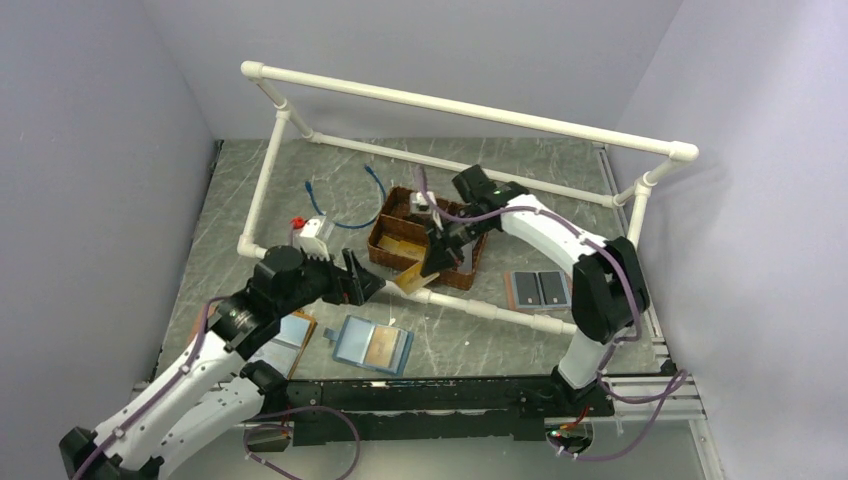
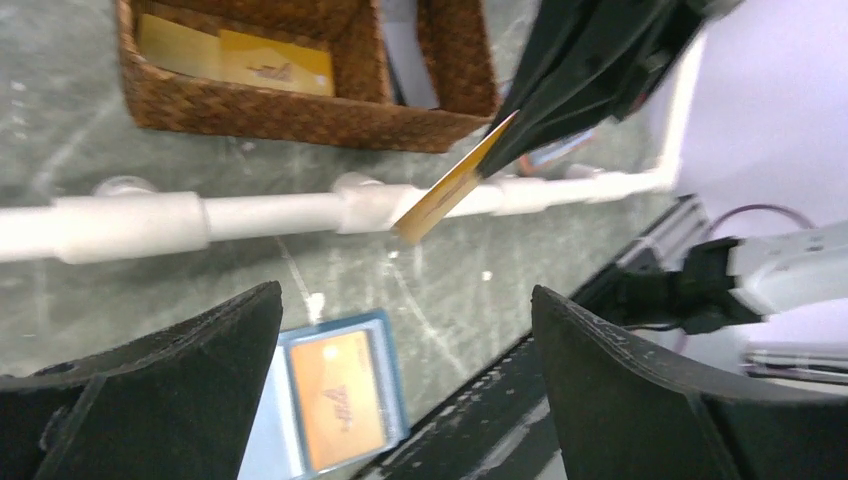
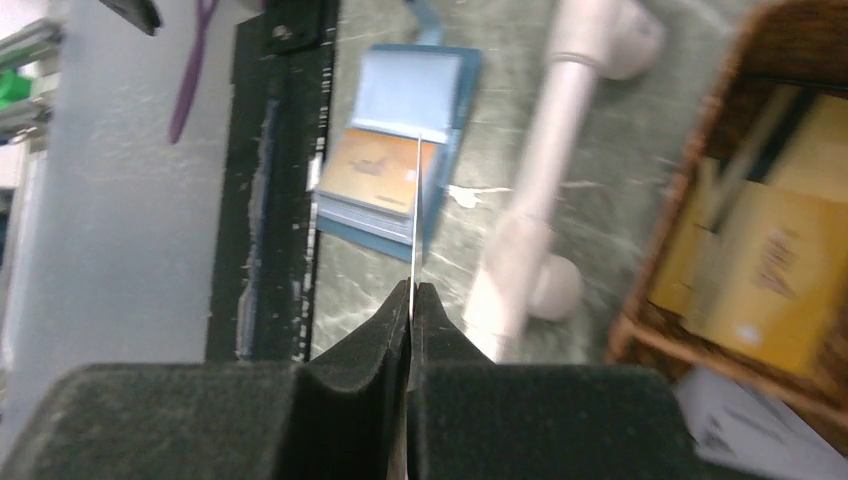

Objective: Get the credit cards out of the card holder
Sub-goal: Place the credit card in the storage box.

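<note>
Jaws of the right gripper (image 3: 412, 292) clamp a gold card (image 2: 455, 185) edge-on by the pipe (image 2: 250, 215) near the basket (image 2: 300, 110), the left gripper (image 2: 405, 340) gapes empty nearby, and the blue holder (image 1: 372, 345) lies open on the table (image 1: 470, 340), an orange card (image 2: 340, 400) in it.

card holder (image 1: 352, 338) — near side of pipe (image 2: 250, 215) | basket (image 2: 300, 110) — behind pipe | credit card (image 2: 450, 190) over pipe | second credit card (image 1: 385, 347) in holder

Your top camera looks down from above and behind the arm bases over the whole worktop (image 1: 480, 345). Your wrist cameras sit close behind the left end effector (image 2: 405, 300) and right end effector (image 3: 411, 295) — both angled downward. All three views share the card holder (image 1: 350, 338), white pipe (image 2: 250, 215) and wicker basket (image 2: 300, 120).
</note>
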Tool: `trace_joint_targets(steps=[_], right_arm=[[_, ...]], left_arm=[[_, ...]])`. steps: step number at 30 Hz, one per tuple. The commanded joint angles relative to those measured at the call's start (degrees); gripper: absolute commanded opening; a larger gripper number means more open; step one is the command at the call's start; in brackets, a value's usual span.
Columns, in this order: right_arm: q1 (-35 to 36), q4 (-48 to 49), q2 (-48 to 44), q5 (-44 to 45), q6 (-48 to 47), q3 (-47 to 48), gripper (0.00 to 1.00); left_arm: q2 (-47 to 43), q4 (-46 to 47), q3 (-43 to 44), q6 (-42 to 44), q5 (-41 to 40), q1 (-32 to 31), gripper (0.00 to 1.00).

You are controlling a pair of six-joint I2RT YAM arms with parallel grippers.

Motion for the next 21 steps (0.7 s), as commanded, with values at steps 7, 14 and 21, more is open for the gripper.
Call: trace_joint_targets(steps=[7,14,21], right_arm=[[-6.54,19.40,-12.57,15.79,14.34,-5.50,0.00],[-6.31,26.56,-7.39,25.33,31.95,-2.79,0.00],[-3.77,28.47,-1.05,28.42,38.52,0.83,0.00]], left_arm=[[15.14,-4.64,10.12,19.91,-9.29,1.93,0.99],[17.06,-3.23,9.52,25.05,-9.36,2.99,1.00],[15.56,-4.84,9.23,26.61,-13.58,2.99,0.99]])
